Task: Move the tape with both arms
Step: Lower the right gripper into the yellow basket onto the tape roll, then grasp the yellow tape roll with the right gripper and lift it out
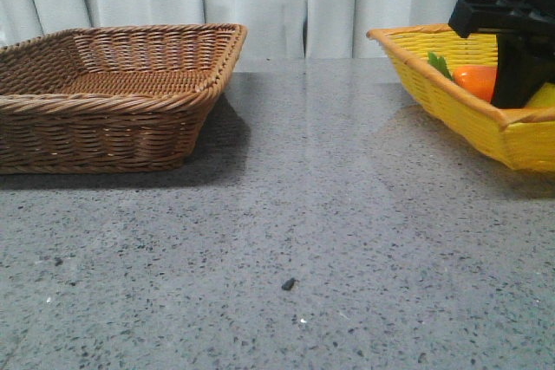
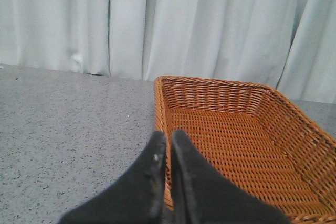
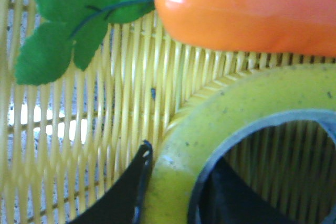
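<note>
Far left on the grey worktop point(image 1: 303, 214): brown wicker basket point(image 1: 113, 97), nothing visible inside, likely the drop-off spot, hence parked on the left arm's side. Beside its near corner, seen from the left wrist: left pincer point(image 2: 168, 142), fingers pressed together, gripping nothing, raised above the worktop; presumably waiting, since no tape within reach yet. Bare middle stretch of worktop between the two baskets, well suited for a handover, apart from one small dark speck point(image 1: 288, 284).

Far right: yellow basket point(image 1: 451, 97), holding the orange carrot point(image 1: 477, 80) with its green leaf point(image 1: 440, 64), and the tape point(image 3: 220, 145) lying flat on the woven floor just beside the carrot. Down inside that basket: right pincer point(image 1: 520, 88). In the right wrist view, one dark finger point(image 3: 128, 190) against the roll's outer face, the other inside the core, so straddling the wall of the roll; a sensible hold for lifting a flat-lying ring. Fully clamped or merely in place: cannot tell. Lift not yet begun, by the look of it.
</note>
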You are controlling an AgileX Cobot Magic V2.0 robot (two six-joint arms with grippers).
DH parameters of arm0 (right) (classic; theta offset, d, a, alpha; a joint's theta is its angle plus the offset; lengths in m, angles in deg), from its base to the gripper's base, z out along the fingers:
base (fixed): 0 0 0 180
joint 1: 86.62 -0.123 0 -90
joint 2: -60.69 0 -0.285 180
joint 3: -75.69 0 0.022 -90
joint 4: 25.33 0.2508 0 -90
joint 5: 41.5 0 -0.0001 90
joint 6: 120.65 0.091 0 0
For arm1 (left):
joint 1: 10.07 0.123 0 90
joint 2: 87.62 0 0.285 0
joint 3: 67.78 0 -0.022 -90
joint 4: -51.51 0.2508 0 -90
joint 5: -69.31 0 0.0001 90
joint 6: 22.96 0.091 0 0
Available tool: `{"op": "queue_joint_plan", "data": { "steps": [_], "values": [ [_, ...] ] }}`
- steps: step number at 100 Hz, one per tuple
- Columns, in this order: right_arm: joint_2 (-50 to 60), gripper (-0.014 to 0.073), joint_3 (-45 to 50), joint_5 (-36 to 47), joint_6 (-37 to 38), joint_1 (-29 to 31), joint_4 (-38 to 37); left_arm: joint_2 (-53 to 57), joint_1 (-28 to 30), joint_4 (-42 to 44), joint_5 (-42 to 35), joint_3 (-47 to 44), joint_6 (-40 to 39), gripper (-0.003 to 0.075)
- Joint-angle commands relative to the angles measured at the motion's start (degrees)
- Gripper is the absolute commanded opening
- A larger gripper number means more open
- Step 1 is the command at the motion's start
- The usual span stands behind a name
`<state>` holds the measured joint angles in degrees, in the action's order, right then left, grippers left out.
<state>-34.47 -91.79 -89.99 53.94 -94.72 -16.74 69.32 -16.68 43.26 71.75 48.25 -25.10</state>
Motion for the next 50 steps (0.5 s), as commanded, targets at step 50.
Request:
{"op": "queue_joint_plan", "data": {
  "steps": [50],
  "values": [
    [1.84,-0.0021,-7.68,-4.82,-0.18,-0.04,-0.11,-0.92,0.26,-0.57,-5.78,2.17,0.06,-0.0021]
  ]
}}
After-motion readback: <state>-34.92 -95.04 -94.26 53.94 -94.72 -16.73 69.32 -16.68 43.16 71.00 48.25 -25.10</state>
